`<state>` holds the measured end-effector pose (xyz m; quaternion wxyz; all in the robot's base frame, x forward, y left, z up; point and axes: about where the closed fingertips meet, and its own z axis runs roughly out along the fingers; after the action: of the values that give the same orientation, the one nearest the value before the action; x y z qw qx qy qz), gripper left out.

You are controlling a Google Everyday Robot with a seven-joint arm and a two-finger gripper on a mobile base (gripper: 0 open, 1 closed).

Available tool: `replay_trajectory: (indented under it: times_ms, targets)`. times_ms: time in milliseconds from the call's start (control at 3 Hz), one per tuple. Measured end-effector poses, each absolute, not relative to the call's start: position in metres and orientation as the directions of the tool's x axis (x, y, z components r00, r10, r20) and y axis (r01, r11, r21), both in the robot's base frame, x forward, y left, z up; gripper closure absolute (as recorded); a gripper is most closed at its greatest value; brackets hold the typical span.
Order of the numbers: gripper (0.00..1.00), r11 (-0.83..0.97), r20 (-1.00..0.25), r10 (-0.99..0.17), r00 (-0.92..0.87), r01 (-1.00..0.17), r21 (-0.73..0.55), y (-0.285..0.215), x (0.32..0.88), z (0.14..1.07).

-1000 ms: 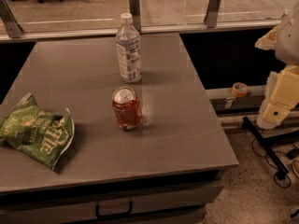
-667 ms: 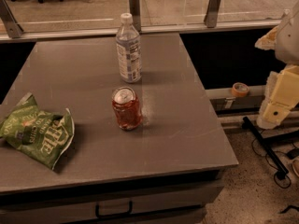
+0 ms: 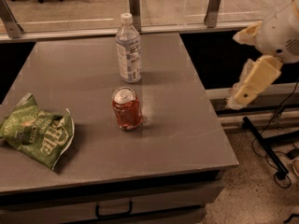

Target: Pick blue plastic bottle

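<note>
Bottle (image 3: 128, 48) upright near the bench's (image 3: 187, 125) far edge; gripper (image 3: 250, 85) beyond the right edge, open.
Risk: a reach could knock the can (image 3: 126, 108) in front, or topple the tall bottle.

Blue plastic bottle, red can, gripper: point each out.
blue plastic bottle (image 3: 128, 55): camera view, on its label.
red can (image 3: 127, 112): camera view, on its side wall.
gripper (image 3: 243, 94): camera view, right of the table (image 3: 187, 139), on its pale lower end.

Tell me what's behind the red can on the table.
The blue plastic bottle stands upright behind the red can, apart from it. The table surface right behind the can is hidden by it. The pincer hangs beyond the table's right edge, far from both.
</note>
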<state>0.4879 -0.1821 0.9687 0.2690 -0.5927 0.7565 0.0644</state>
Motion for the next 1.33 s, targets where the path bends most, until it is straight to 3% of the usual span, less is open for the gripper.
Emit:
replay_trajectory:
  times_ms: [667, 1000, 1333]
  targets:
    - [0.0, 0.307, -0.767, -0.626, -0.142, -0.949, -0.075, -0.097, 0.567, 0.938]
    - [0.0, 0.327, -0.851, -0.5, -0.159, -0.945, -0.016, -0.057, 0.594, 0.928]
    - [0.0, 0.343, -0.866, -0.473, -0.159, -0.939, -0.016, -0.051, 0.602, 0.93]
